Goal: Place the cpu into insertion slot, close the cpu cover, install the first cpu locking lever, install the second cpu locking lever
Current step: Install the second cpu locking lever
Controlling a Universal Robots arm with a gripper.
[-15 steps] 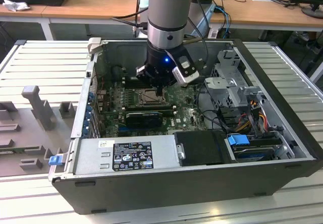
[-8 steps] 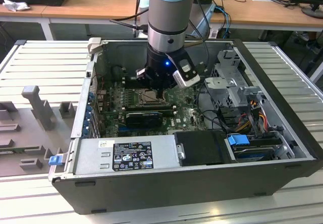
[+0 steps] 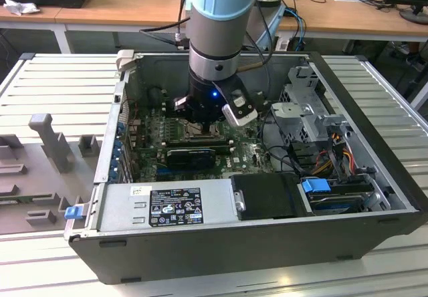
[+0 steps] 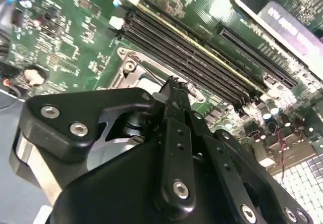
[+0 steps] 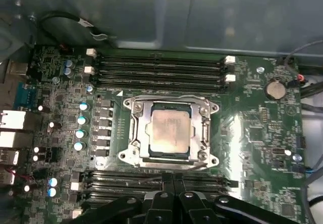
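Looking at your socket [image 5: 170, 133], the chip [image 5: 170, 131] sits inside it with the cover [image 5: 137, 128] down; your tool [image 5: 173, 181] hovers beside it, fingers pinched together, holding nothing.

place: lab or workshop | evidence: opened computer case [image 3: 267, 243] on slatted metal bench [image 3: 60, 89] | behind case: wooden desks [image 3: 120, 6] with cables

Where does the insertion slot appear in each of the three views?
Exterior view: insertion slot on the green board, below the arm.
First wrist view: between two banks of memory slots.
Second wrist view: beside the memory slots, partly behind the gripper.
Shared landmark: those memory slots.
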